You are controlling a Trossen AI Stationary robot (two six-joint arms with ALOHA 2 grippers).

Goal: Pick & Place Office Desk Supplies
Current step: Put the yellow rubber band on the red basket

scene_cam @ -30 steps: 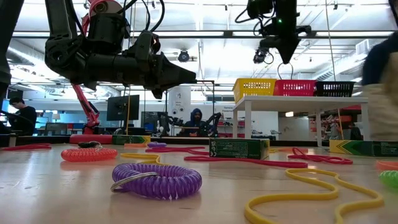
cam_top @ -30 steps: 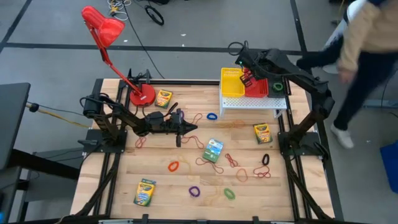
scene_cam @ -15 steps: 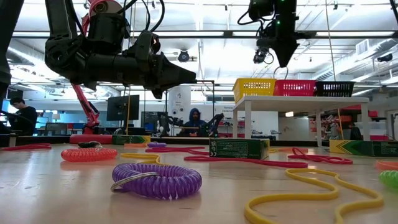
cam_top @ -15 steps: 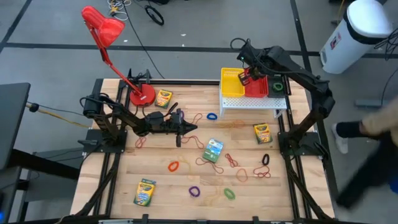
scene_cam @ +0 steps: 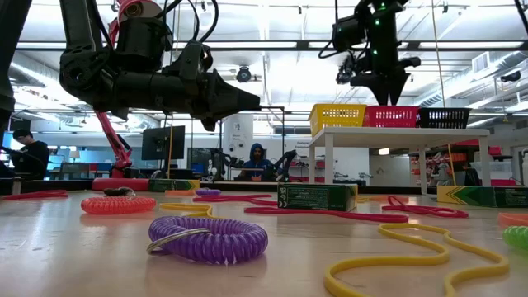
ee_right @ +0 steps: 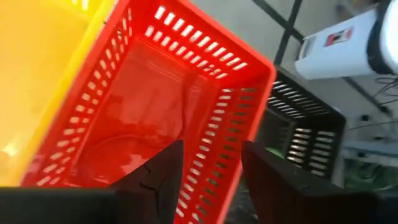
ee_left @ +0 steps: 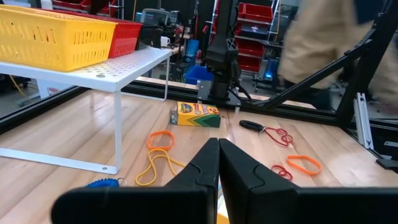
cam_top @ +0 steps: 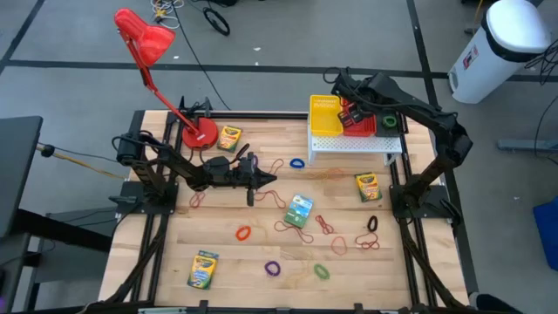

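Observation:
Yellow [cam_top: 324, 118], red [cam_top: 364, 127] and black [cam_top: 390, 122] mesh baskets stand in a row on a white shelf [cam_top: 353, 144] at the table's far right. My right gripper [cam_top: 350, 112] hangs open above the red basket [ee_right: 143, 118], fingers pointing down into it, touching nothing. A faint red loop seems to lie on the basket's floor [ee_right: 121, 149]. My left gripper [cam_top: 263, 180] hovers shut over the table's middle left, holding nothing. Crayon boxes [cam_top: 299, 209] [cam_top: 368, 187] [cam_top: 229, 138] [cam_top: 202, 269] and rubber-band loops [cam_top: 243, 234] [cam_top: 273, 268] lie flat on the table.
A red desk lamp [cam_top: 144, 39] stands on its base [cam_top: 200, 133] at the far left. Loops of blue [cam_top: 296, 162], green [cam_top: 322, 271], black [cam_top: 372, 223] and red [cam_top: 366, 242] are scattered over the middle and right. A white bin [cam_top: 501, 48] stands beyond the table.
My right gripper has opened above the red basket; the thin loop that hung below its fingers a second ago is gone from them. A person who stood beyond the table's far right has left the high view.

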